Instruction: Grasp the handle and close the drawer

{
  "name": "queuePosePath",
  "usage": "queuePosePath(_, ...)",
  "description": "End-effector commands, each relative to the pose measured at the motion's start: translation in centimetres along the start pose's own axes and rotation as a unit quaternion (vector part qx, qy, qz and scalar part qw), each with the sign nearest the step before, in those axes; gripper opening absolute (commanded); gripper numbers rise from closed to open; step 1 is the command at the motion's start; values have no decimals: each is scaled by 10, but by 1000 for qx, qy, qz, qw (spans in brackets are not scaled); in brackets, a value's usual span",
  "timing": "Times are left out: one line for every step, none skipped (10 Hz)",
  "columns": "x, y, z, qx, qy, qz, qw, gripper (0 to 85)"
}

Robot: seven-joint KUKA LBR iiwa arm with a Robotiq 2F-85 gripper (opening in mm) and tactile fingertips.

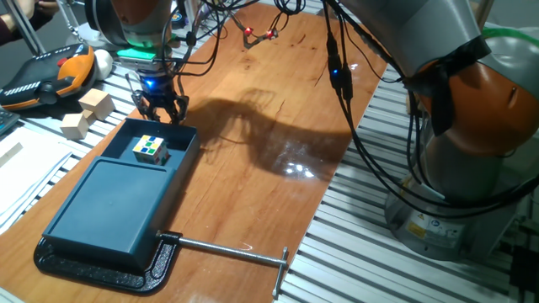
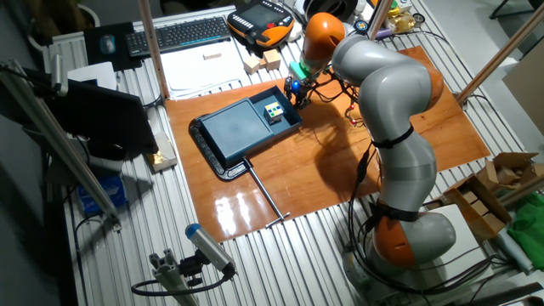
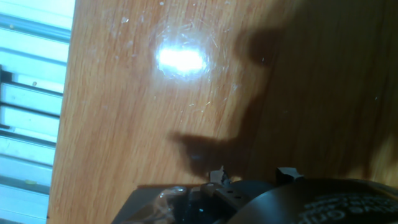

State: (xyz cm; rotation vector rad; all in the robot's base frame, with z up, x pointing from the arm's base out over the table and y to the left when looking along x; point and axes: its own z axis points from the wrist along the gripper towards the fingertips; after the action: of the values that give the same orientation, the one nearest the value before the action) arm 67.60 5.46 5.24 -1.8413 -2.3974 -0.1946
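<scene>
The flat dark teal box (image 1: pixel 105 206) lies at the left of the wooden table. Its drawer (image 1: pixel 122 145) is pulled out at the far end and holds a small multicoloured cube (image 1: pixel 150 149). The handle (image 1: pixel 182 129) is the drawer's far end rim. My gripper (image 1: pixel 160 108) is closed on this rim, fingers pointing down. In the other fixed view the gripper (image 2: pixel 293 92) is at the drawer's (image 2: pixel 285 119) outer end. The hand view shows only bare wood beyond my fingertips (image 3: pixel 216 175); the drawer is out of that view.
A black clamp (image 1: pixel 109 268) grips the box's near end, and its steel rod (image 1: pixel 227 248) lies across the table. Wooden blocks (image 1: pixel 87 114) and an orange pendant (image 1: pixel 50 76) sit to the left of the gripper. Cables (image 1: pixel 337 76) hang over the table's right side.
</scene>
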Motion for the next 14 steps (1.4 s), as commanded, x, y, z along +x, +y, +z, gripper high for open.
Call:
queuePosePath(1, 0, 0, 1, -1, 0, 1000, 20)
queuePosePath(3, 0, -1, 2, -1, 1, 1000, 20)
queuePosePath(5, 0, -2, 3, -4, 1, 1000, 20)
queuePosePath(8, 1, -3, 4, -5, 1, 1000, 20)
queuePosePath(10, 1, -3, 6, -7, 1, 1000, 20)
queuePosePath(12, 1, -2, 6, -6, 1, 1000, 20)
queuePosePath(14, 1, -2, 7, -8, -1, 1000, 20)
queuePosePath(16, 2, -2, 8, -9, -3, 1000, 20)
queuePosePath(17, 2, -2, 8, -10, -4, 1000, 20)
queuePosePath(18, 2, -2, 8, -10, -4, 1000, 20)
queuePosePath(19, 2, -1, 9, -10, -5, 1000, 20)
queuePosePath(20, 2, -1, 10, -11, -6, 1000, 20)
queuePosePath(22, 2, -1, 11, -11, -6, 1000, 20)
queuePosePath(24, 2, -2, 11, -10, -6, 1000, 20)
